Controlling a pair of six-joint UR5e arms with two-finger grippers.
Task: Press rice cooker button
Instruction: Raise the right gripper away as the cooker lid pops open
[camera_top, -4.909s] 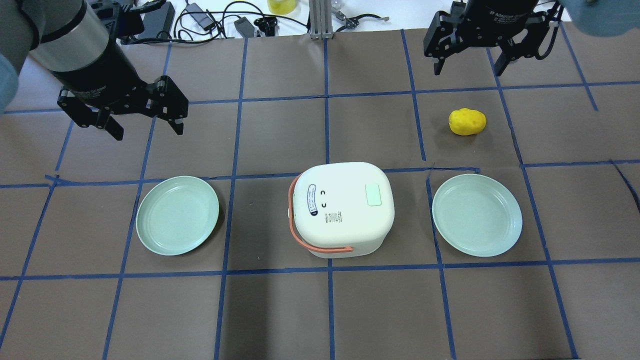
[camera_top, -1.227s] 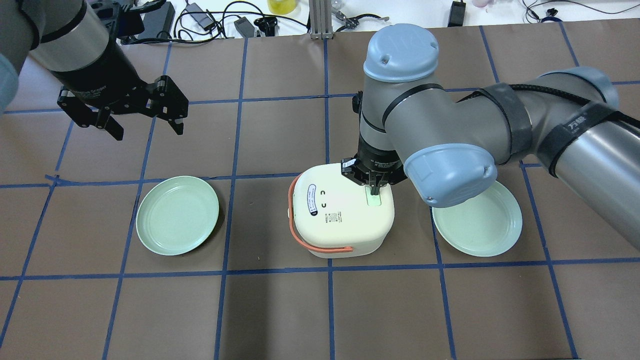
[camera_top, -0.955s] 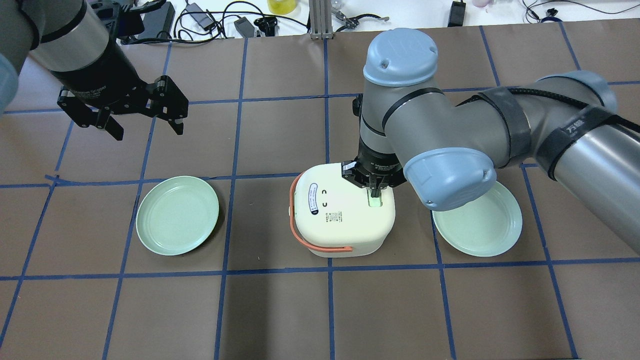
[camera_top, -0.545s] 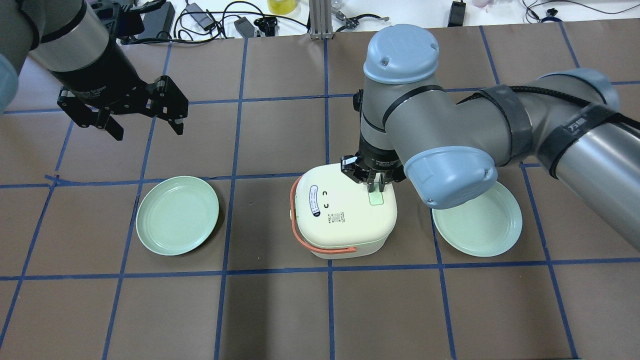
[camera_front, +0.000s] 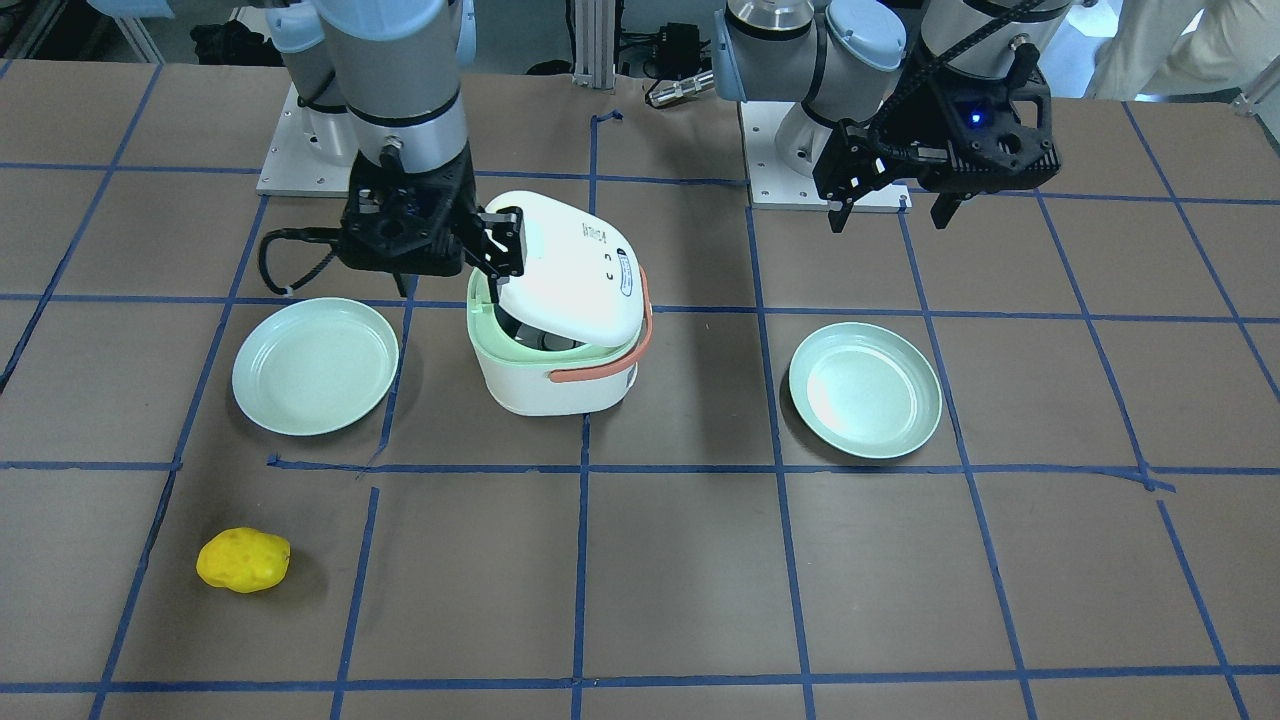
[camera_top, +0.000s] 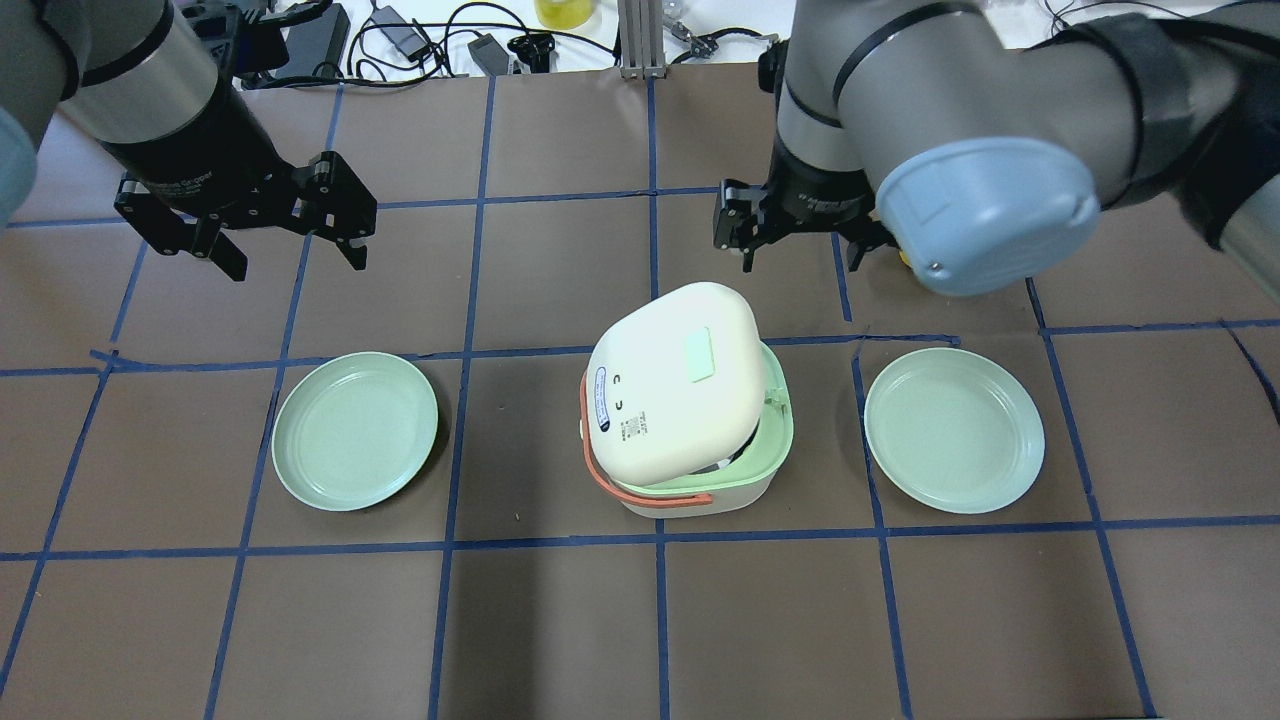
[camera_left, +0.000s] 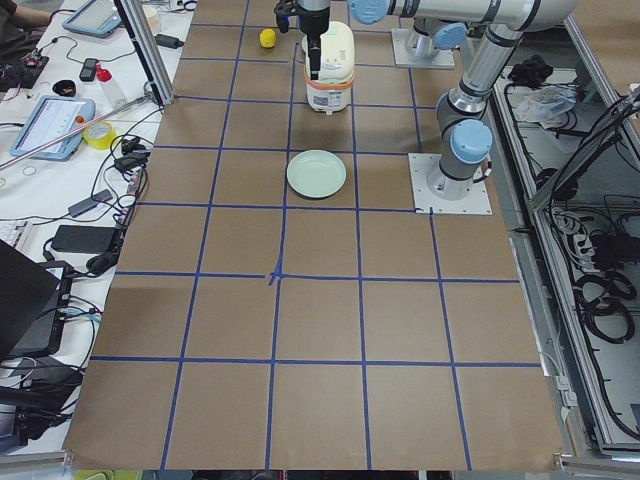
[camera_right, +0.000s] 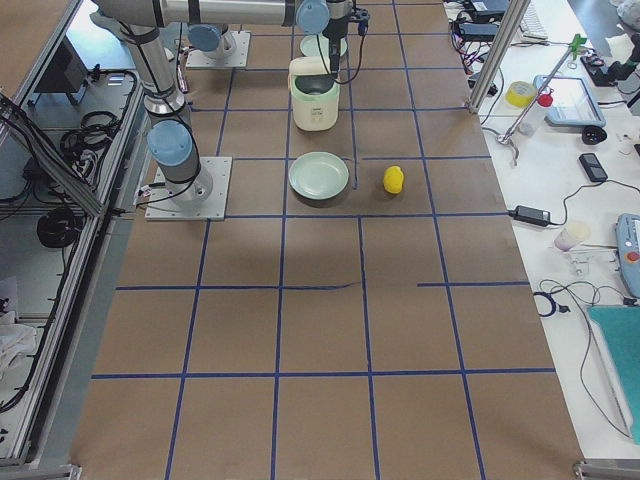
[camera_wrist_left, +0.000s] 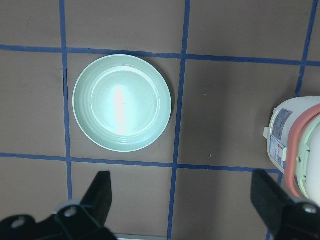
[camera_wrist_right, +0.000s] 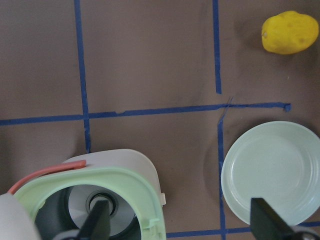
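Observation:
The white rice cooker (camera_top: 690, 495) with an orange handle stands mid-table. Its lid (camera_top: 670, 400) is sprung up and tilted, with the pale green button (camera_top: 697, 353) on top and the green rim and inner pot showing (camera_wrist_right: 95, 200). My right gripper (camera_top: 800, 257) is open and empty above the table just behind the cooker; it also shows in the front view (camera_front: 445, 262) beside the lid (camera_front: 570, 270). My left gripper (camera_top: 295, 258) is open and empty, far to the left, above a plate (camera_wrist_left: 122, 102).
Two pale green plates lie left (camera_top: 355, 430) and right (camera_top: 955, 430) of the cooker. A yellow potato-like object (camera_front: 243, 560) lies behind the right plate, mostly hidden under my right arm in the overhead view. Cables and clutter lie along the far table edge.
My right gripper, shut with its fingertips on the button, has lifted off, pulled back and opened. The cooker lid has popped up. The left arm has not moved.

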